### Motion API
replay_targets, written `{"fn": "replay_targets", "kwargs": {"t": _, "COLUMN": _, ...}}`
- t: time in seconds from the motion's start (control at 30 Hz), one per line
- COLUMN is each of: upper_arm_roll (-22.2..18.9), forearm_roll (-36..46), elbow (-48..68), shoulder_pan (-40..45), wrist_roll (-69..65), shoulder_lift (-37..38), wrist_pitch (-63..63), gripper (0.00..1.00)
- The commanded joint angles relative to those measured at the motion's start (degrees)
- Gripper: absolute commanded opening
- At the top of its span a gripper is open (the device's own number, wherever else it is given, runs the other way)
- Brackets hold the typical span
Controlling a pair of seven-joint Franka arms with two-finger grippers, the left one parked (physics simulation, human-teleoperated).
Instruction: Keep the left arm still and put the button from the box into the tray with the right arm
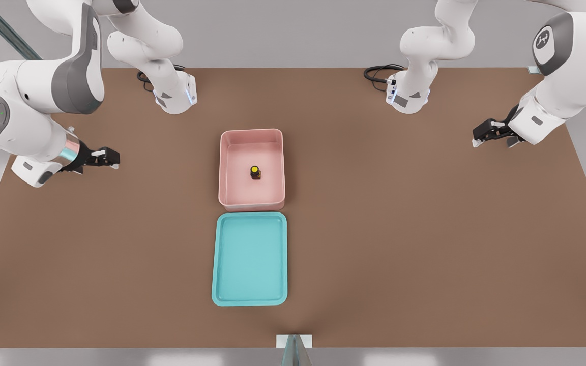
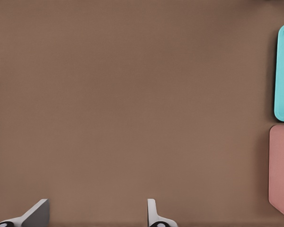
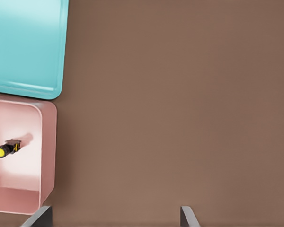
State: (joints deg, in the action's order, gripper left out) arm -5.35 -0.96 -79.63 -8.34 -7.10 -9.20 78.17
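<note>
The pink box [image 1: 251, 133] stands mid-table, and the button [image 1: 255, 172] stands upright on its floor, yellow cap up. Directly in front of it lies the teal tray [image 1: 250, 259], with nothing in it. My gripper [image 1: 112, 158] hovers over bare table at the front view's left, well apart from the box and about level with it. In the right wrist view the gripper [image 3: 113, 220] is open, its fingertips [image 3: 38, 218] spread wide over brown table, with the box [image 3: 47, 151], the button [image 3: 7, 149] and the tray [image 3: 28, 42] off to one side.
The parked arm's gripper [image 1: 496, 133] hangs at the front view's right. Two arm bases [image 1: 176, 96] [image 1: 407, 96] with black cables stand at the table's back edge. A small camera mount [image 1: 294, 345] sits at the front edge.
</note>
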Motion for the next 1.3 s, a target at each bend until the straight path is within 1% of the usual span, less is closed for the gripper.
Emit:
{"fn": "replay_targets", "kwargs": {"t": 0.0, "upper_arm_roll": 0.0, "forearm_roll": 0.0, "elbow": 0.0, "shoulder_pan": 0.0, "wrist_roll": -1.5, "shoulder_lift": 0.1, "wrist_pitch": -0.2, "gripper": 1.00}}
{"fn": "replay_targets", "kwargs": {"t": 0.07, "upper_arm_roll": 0.4, "forearm_roll": 0.2, "elbow": 0.0, "shoulder_pan": -0.6, "wrist_roll": -1.0, "shoulder_lift": -0.3, "wrist_pitch": -0.2, "gripper": 1.00}}
{"fn": "replay_targets", "kwargs": {"t": 0.1, "upper_arm_roll": 5.5, "forearm_roll": 0.6, "elbow": 0.0, "shoulder_pan": -0.6, "wrist_roll": -0.7, "shoulder_lift": -1.5, "wrist_pitch": 0.4, "gripper": 1.00}}
{"fn": "replay_targets", "kwargs": {"t": 0.13, "upper_arm_roll": 13.2, "forearm_roll": 1.0, "elbow": -0.4, "shoulder_pan": -1.1, "wrist_roll": 8.7, "shoulder_lift": -3.0, "wrist_pitch": 0.5, "gripper": 1.00}}
{"fn": "replay_targets", "kwargs": {"t": 0.17, "upper_arm_roll": 18.6, "forearm_roll": 0.8, "elbow": -0.4, "shoulder_pan": -4.2, "wrist_roll": 18.7, "shoulder_lift": -4.9, "wrist_pitch": 1.8, "gripper": 1.00}}
{"fn": "replay_targets", "kwargs": {"t": 0.2, "upper_arm_roll": 18.8, "forearm_roll": 1.1, "elbow": -0.3, "shoulder_pan": -10.8, "wrist_roll": 28.2, "shoulder_lift": -7.1, "wrist_pitch": 4.6, "gripper": 1.00}}
{"fn": "replay_targets", "kwargs": {"t": 0.23, "upper_arm_roll": 18.9, "forearm_roll": 1.1, "elbow": -1.1, "shoulder_pan": -14.7, "wrist_roll": 35.1, "shoulder_lift": -8.6, "wrist_pitch": 6.7, "gripper": 1.00}}
{"fn": "replay_targets", "kwargs": {"t": 0.27, "upper_arm_roll": 19.3, "forearm_roll": 1.8, "elbow": -4.6, "shoulder_pan": -17.4, "wrist_roll": 44.3, "shoulder_lift": -8.7, "wrist_pitch": 11.3, "gripper": 1.00}}
{"fn": "replay_targets", "kwargs": {"t": 0.3, "upper_arm_roll": 21.3, "forearm_roll": 1.8, "elbow": -8.7, "shoulder_pan": -17.6, "wrist_roll": 50.1, "shoulder_lift": -8.7, "wrist_pitch": 16.0, "gripper": 1.00}}
{"fn": "replay_targets", "kwargs": {"t": 0.37, "upper_arm_roll": 23.4, "forearm_roll": 1.7, "elbow": -17.0, "shoulder_pan": -17.5, "wrist_roll": 57.4, "shoulder_lift": -6.9, "wrist_pitch": 24.9, "gripper": 1.00}}
{"fn": "replay_targets", "kwargs": {"t": 0.43, "upper_arm_roll": 24.0, "forearm_roll": 1.3, "elbow": -22.9, "shoulder_pan": -17.6, "wrist_roll": 63.2, "shoulder_lift": -5.9, "wrist_pitch": 30.9, "gripper": 1.00}}
{"fn": "replay_targets", "kwargs": {"t": 0.5, "upper_arm_roll": 24.1, "forearm_roll": 1.0, "elbow": -30.8, "shoulder_pan": -17.4, "wrist_roll": 65.2, "shoulder_lift": -5.4, "wrist_pitch": 40.7, "gripper": 1.00}}
{"fn": "replay_targets", "kwargs": {"t": 0.57, "upper_arm_roll": 24.2, "forearm_roll": -0.3, "elbow": -32.4, "shoulder_pan": -17.3, "wrist_roll": 67.7, "shoulder_lift": -8.1, "wrist_pitch": 45.2, "gripper": 1.00}}
{"fn": "replay_targets", "kwargs": {"t": 0.6, "upper_arm_roll": 24.2, "forearm_roll": -2.3, "elbow": -34.8, "shoulder_pan": -17.1, "wrist_roll": 67.7, "shoulder_lift": -9.2, "wrist_pitch": 50.9, "gripper": 1.00}}
{"fn": "replay_targets", "kwargs": {"t": 0.67, "upper_arm_roll": 24.2, "forearm_roll": -4.0, "elbow": -35.0, "shoulder_pan": -16.8, "wrist_roll": 67.7, "shoulder_lift": -12.3, "wrist_pitch": 55.7, "gripper": 1.00}}
{"fn": "replay_targets", "kwargs": {"t": 0.7, "upper_arm_roll": 24.2, "forearm_roll": -4.5, "elbow": -35.1, "shoulder_pan": -16.9, "wrist_roll": 67.7, "shoulder_lift": -13.3, "wrist_pitch": 57.1, "gripper": 1.00}}
{"fn": "replay_targets", "kwargs": {"t": 0.73, "upper_arm_roll": 24.2, "forearm_roll": -4.5, "elbow": -37.4, "shoulder_pan": -16.9, "wrist_roll": 68.5, "shoulder_lift": -13.5, "wrist_pitch": 61.1, "gripper": 1.00}}
{"fn": "replay_targets", "kwargs": {"t": 0.87, "upper_arm_roll": 24.2, "forearm_roll": -8.1, "elbow": -42.8, "shoulder_pan": -17.1, "wrist_roll": 70.1, "shoulder_lift": -13.8, "wrist_pitch": 66.7, "gripper": 1.00}}
{"fn": "replay_targets", "kwargs": {"t": 1.03, "upper_arm_roll": 24.1, "forearm_roll": -9.1, "elbow": -43.0, "shoulder_pan": -17.2, "wrist_roll": 70.1, "shoulder_lift": -16.7, "wrist_pitch": 66.9, "gripper": 1.00}}
{"fn": "replay_targets", "kwargs": {"t": 1.27, "upper_arm_roll": 24.2, "forearm_roll": -10.7, "elbow": -45.3, "shoulder_pan": -16.4, "wrist_roll": 70.0, "shoulder_lift": -16.7, "wrist_pitch": 67.6, "gripper": 1.00}}
